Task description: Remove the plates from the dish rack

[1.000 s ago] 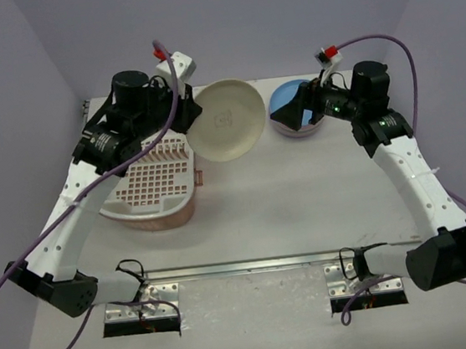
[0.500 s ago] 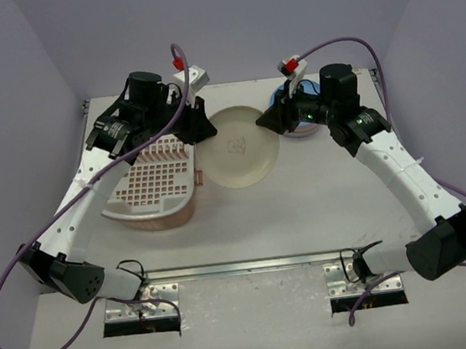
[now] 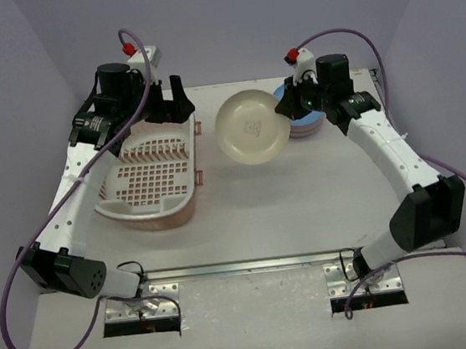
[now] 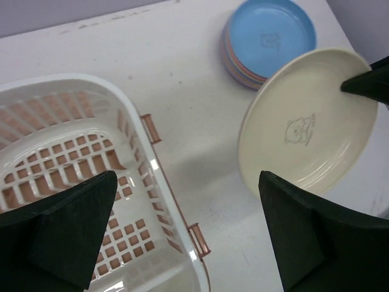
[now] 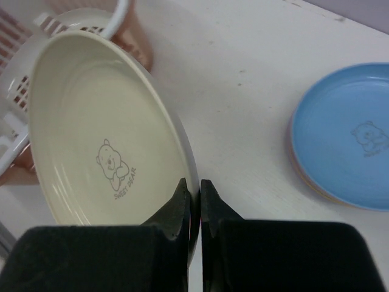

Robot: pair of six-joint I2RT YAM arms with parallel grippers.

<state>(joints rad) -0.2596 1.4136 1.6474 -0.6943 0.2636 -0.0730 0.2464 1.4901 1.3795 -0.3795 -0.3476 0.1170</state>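
Observation:
A cream plate [image 3: 251,128] hangs tilted above the table between the dish rack [image 3: 145,180] and a stack of plates topped by a blue one [image 3: 304,119]. My right gripper [image 3: 286,106] is shut on the cream plate's right rim; the wrist view shows the rim [image 5: 182,152] pinched between the fingers of the right gripper [image 5: 199,194]. My left gripper [image 3: 170,106] stands wide open over the rack's far right corner, apart from the plate. In the left wrist view the cream plate [image 4: 307,121] and the blue plate [image 4: 270,33] lie beyond the rack's rim [image 4: 152,173]. No plates show in the rack.
The rack has small pink side handles [image 4: 200,237] on its right side. Purple-grey walls close in the table at the back and both sides. The blue-topped stack [image 5: 349,146] sits just right of the held plate.
The left gripper opened, let go of the cream plate and drew back over the rack. The right gripper shut on the plate's rim and now carries it near the stack.

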